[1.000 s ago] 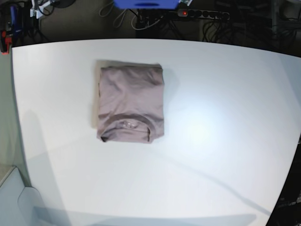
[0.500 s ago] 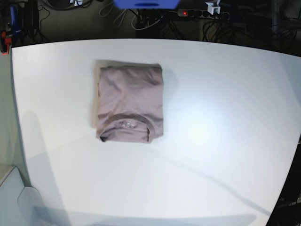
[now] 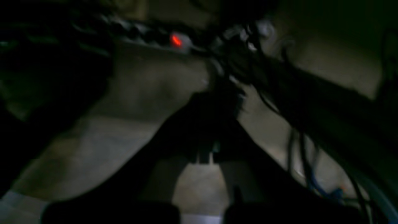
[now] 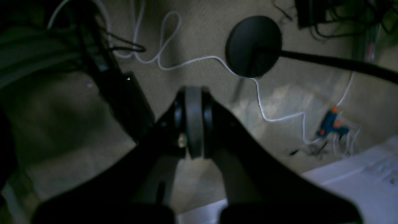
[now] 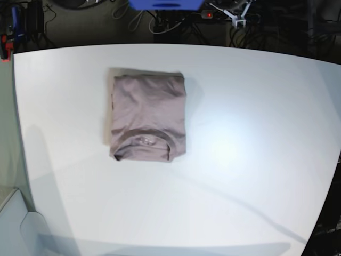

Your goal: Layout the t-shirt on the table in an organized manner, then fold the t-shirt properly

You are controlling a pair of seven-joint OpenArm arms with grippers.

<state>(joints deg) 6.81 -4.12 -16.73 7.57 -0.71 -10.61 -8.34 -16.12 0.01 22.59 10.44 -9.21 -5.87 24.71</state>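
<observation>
Lying folded into a compact rectangle, the t-shirt (image 5: 148,118) is seen left of centre on the table (image 5: 256,133), collar towards the near edge. The right gripper (image 4: 193,124) and the left gripper (image 3: 205,155) are pressed together, nothing pinched, both turned to the floor. Judged finished; the fold is best left undisturbed.
</observation>
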